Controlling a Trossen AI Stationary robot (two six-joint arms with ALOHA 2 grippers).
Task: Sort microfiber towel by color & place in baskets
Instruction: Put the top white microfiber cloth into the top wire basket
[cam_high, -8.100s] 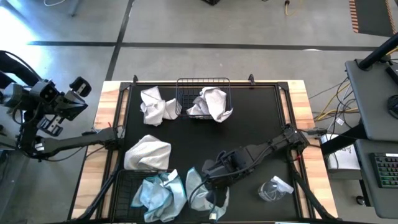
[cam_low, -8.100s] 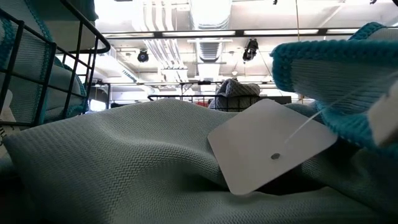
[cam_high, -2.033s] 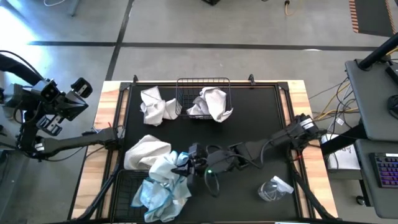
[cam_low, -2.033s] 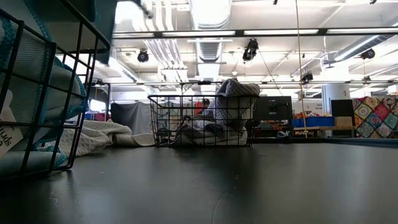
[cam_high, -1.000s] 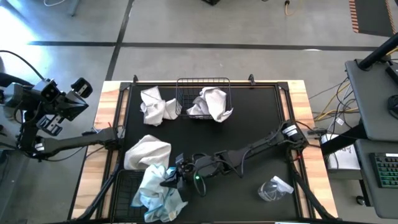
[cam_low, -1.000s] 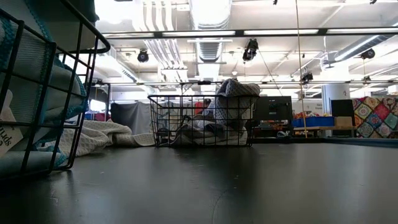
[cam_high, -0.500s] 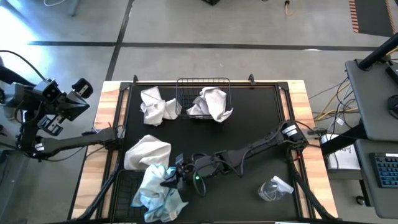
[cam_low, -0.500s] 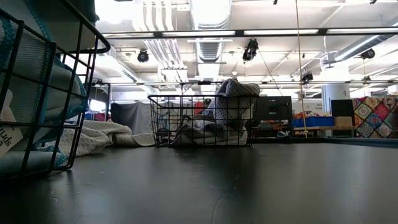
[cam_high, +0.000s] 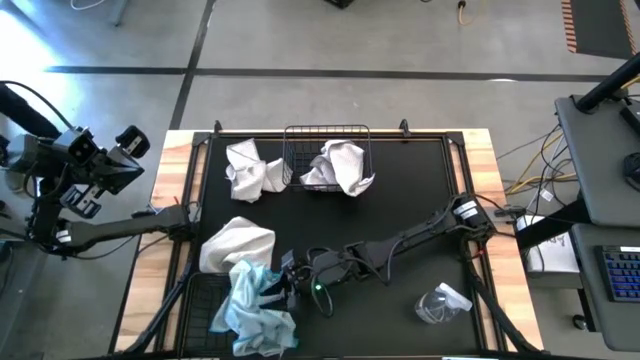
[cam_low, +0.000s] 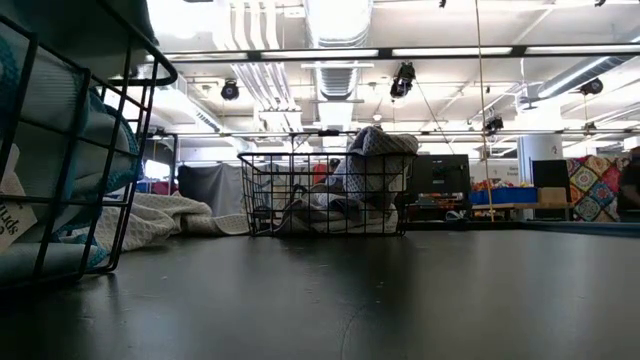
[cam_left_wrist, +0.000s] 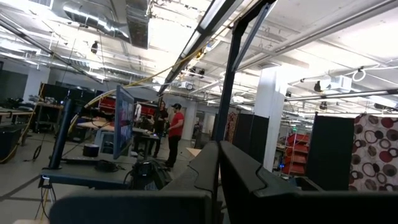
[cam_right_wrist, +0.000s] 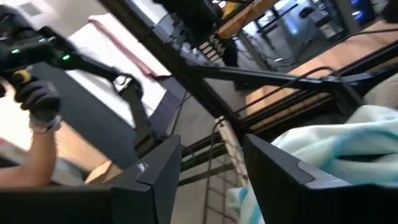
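My right arm reaches across the mat to the near-left black wire basket (cam_high: 200, 300). Its gripper (cam_high: 280, 290) is open at the basket's right rim. In the right wrist view the open fingers (cam_right_wrist: 208, 180) frame the basket wire, with the light blue towel (cam_right_wrist: 348, 140) just beside one finger. Light blue towels (cam_high: 252, 305) lie heaped in that basket and hang over its right rim. A white towel (cam_high: 340, 165) sits in the far basket (cam_high: 327, 132). Two more white towels (cam_high: 238, 245) (cam_high: 250, 170) lie on the mat. My left gripper (cam_left_wrist: 219, 180) is shut, parked off the table's left side.
A clear plastic wrapper (cam_high: 440, 302) lies on the mat near the right near corner. The mat's middle and right are bare. In the low view the near basket (cam_low: 80, 150) stands close on the left, and the far basket (cam_low: 325, 195) is beyond. People stand in the room behind.
The light blue towel by my right gripper has dropped lower and settled onto the heap in the near-left basket, spreading toward the table's near edge. My right gripper has stayed almost in place at the basket's rim.
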